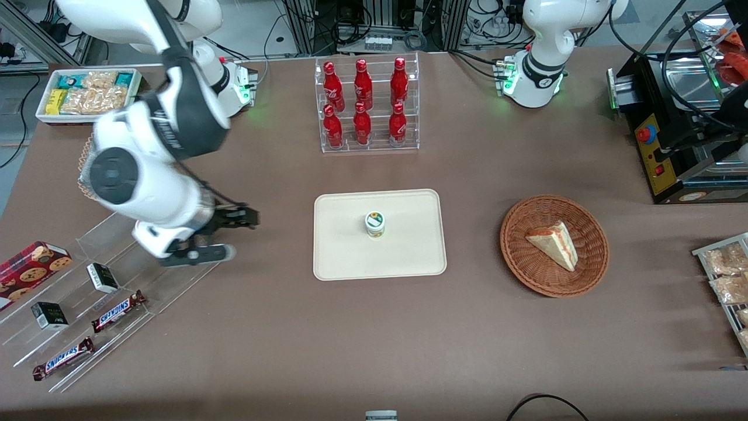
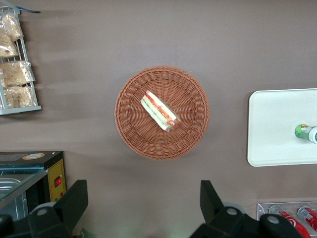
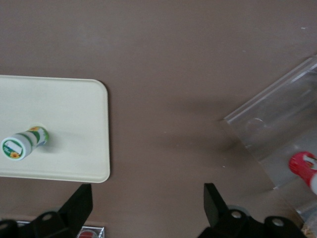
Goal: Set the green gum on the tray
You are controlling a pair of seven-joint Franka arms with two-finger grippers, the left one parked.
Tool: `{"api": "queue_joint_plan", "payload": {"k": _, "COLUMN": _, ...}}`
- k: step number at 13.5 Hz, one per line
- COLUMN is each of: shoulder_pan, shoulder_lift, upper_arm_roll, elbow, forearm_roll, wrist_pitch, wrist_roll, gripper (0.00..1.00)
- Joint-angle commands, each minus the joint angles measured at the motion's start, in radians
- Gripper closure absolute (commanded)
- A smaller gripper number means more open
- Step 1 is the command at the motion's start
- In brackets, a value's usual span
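Note:
The green gum (image 1: 374, 224) stands upright on the cream tray (image 1: 409, 257), near the tray's middle. Its white lid with the green-and-yellow label faces up. My right gripper (image 1: 225, 237) is open and empty, above the bare table between the tray and the clear acrylic rack (image 1: 146, 275), apart from the gum. In the right wrist view the open gripper (image 3: 147, 208) frames bare table, with the gum (image 3: 22, 144) on the tray (image 3: 74, 109). The left wrist view also shows the gum (image 2: 304, 132) on the tray (image 2: 277, 129).
A clear stand of red cola bottles (image 1: 368, 105) is farther from the camera than the tray. A wicker basket (image 1: 602, 257) holds a sandwich toward the parked arm's end. The acrylic rack holds Snickers bars (image 1: 117, 310) and small boxes. A white-lidded red bottle (image 3: 304, 166) lies in the rack. A white snack bin (image 1: 87, 93) sits at the working arm's end.

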Motion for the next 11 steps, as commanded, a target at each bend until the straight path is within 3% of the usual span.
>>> {"api": "queue_joint_plan", "payload": {"k": 1, "shoulder_pan": -0.092, "shoulder_lift": -0.077, "upper_arm_roll": 0.013, "elbow": -0.083, "forearm_roll": 0.004, "wrist_pitch": -0.001, "wrist_roll": -0.022, "gripper": 0.00}}
{"api": "queue_joint_plan", "payload": {"k": 3, "shoulder_pan": -0.173, "shoulder_lift": -0.120, "upper_arm_roll": 0.045, "elbow": -0.142, "forearm_roll": 0.004, "wrist_pitch": 0.012, "wrist_roll": -0.030, "gripper": 0.00}}
{"api": "queue_joint_plan", "payload": {"k": 6, "shoulder_pan": -0.357, "shoulder_lift": -0.164, "upper_arm_roll": 0.159, "elbow": -0.177, "forearm_roll": 0.004, "wrist_pitch": 0.003, "wrist_roll": -0.115, "gripper": 0.00}}
{"api": "queue_joint_plan", "payload": {"k": 11, "shoulder_pan": -0.439, "shoulder_lift": -0.247, "upper_arm_roll": 0.174, "elbow": -0.225, "forearm_roll": -0.044, "wrist_pitch": -0.023, "wrist_roll": -0.213, "gripper": 0.00}}
